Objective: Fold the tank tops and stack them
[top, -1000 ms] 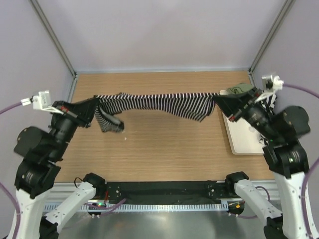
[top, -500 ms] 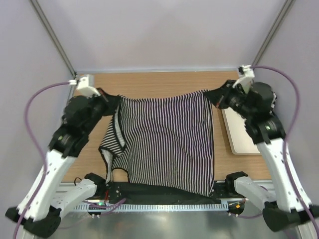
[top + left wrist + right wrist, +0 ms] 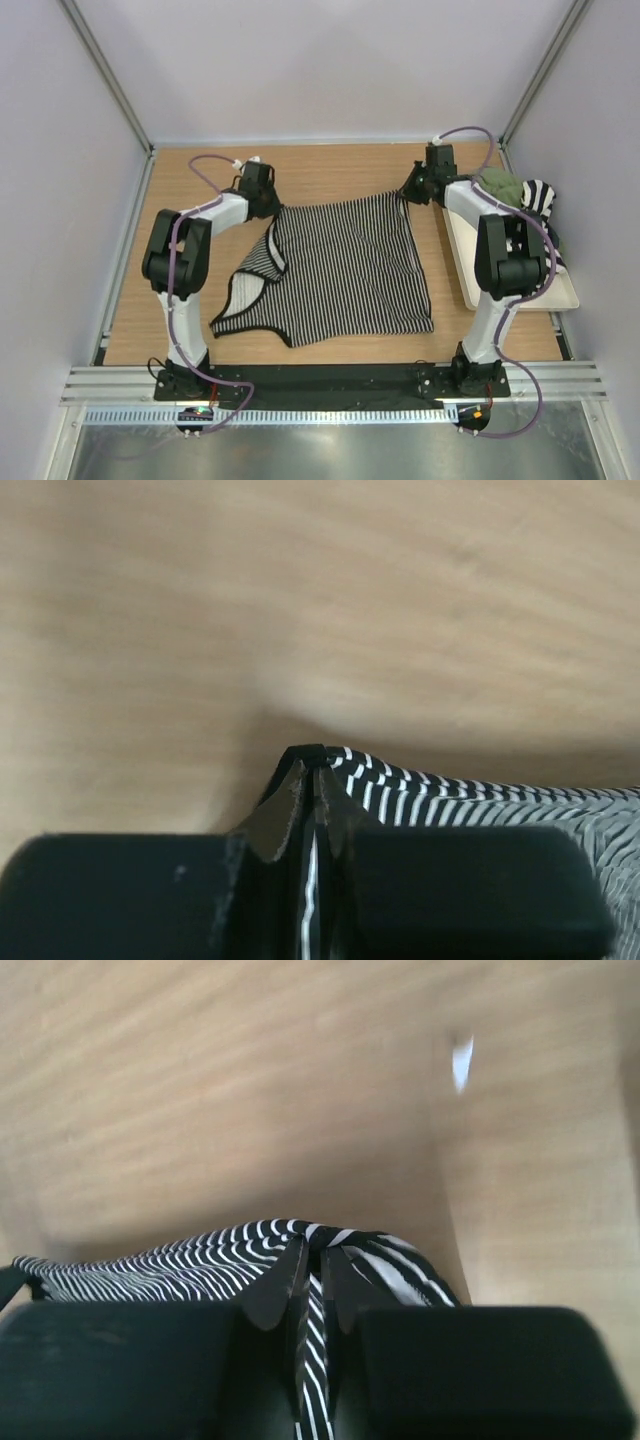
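The soft pinstriped tank top (image 3: 340,265) lies spread flat on the wood-grain tabletop (image 3: 330,165), its far corners pinched tight by the left claw (image 3: 275,206) and the right claw (image 3: 409,194).

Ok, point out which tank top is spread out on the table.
The pinstriped tank top, lying flat on the table. The olive green top and the broad-striped top sit bunched on the tray.

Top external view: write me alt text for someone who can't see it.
A pinstriped tank top lies spread out on a wooden table, its two far corners pinched by the left tool and the right tool. At the right, a cream tray holds a bunched olive top and a broad-striped top.
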Controlling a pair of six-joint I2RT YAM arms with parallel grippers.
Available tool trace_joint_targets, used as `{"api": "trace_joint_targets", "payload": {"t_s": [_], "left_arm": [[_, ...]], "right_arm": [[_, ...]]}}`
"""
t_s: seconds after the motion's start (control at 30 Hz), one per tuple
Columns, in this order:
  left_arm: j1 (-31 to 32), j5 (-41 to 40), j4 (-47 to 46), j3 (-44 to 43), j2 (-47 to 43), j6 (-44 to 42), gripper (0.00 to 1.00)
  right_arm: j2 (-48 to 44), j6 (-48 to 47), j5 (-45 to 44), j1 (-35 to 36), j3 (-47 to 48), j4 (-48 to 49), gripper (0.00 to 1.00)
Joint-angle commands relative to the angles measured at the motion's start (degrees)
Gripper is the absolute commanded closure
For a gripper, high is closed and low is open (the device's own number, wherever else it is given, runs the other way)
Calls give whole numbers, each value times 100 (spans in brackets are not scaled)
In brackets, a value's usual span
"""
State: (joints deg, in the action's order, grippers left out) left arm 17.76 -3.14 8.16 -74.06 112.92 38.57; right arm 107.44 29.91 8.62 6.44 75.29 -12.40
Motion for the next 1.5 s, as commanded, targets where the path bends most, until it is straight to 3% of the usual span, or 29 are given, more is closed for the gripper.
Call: {"api": "trace_joint_targets", "payload": {"t_s": [0.0, 0.07, 0.13, 0.17, 0.2, 0.27, 0.4, 0.57, 0.63, 0.77, 0.87, 0.93, 1.47], "left_arm": [[-36, 41, -571, -1126, 202, -217, 93], [-71, 32, -169, -1820, 624, -288, 83], [-115, 6, 323, -2382, 766, -375, 45], [-115, 6, 431, -2446, 688, -428, 44], [-106, -29, 466, -2412, 557, -472, 27], [-62, -213, 537, -2026, -21, -534, 20], [288, -766, 1212, -1419, -920, -824, 23], [807, -925, 2153, -751, -1430, -1123, 35], [1071, -926, 2242, -462, -1589, -1255, 47], [1388, -820, 2505, -223, -1625, -1334, 47], [1441, -671, 2602, -117, -1484, -1282, 44], [1467, -636, 2629, -65, -1353, -1229, 50], [1476, -1074, 2655, -47, -588, -1027, 59]], "right_arm": [[416, 269, -317, -125, 1143, 757, 82], [698, 305, -326, -143, 1496, 748, 45], [779, 322, -379, -151, 1744, 748, 21], [779, 314, -396, -151, 1744, 739, 19], [587, 296, -414, -134, 1596, 739, 19], [297, 278, -431, -143, 1332, 713, 24], [-791, 340, -309, -117, 219, 477, 39], [-1900, 270, -300, -90, -1014, 291, 42], [-2234, 278, -230, -73, -1603, 309, 42], [-2911, 235, -89, 50, -2420, 257, 43], [-3079, 138, -36, 138, -2659, 72, 42], [-3141, 68, -45, 165, -2835, -86, 45], [-3633, 331, -757, 710, -3845, -193, 46]]}}
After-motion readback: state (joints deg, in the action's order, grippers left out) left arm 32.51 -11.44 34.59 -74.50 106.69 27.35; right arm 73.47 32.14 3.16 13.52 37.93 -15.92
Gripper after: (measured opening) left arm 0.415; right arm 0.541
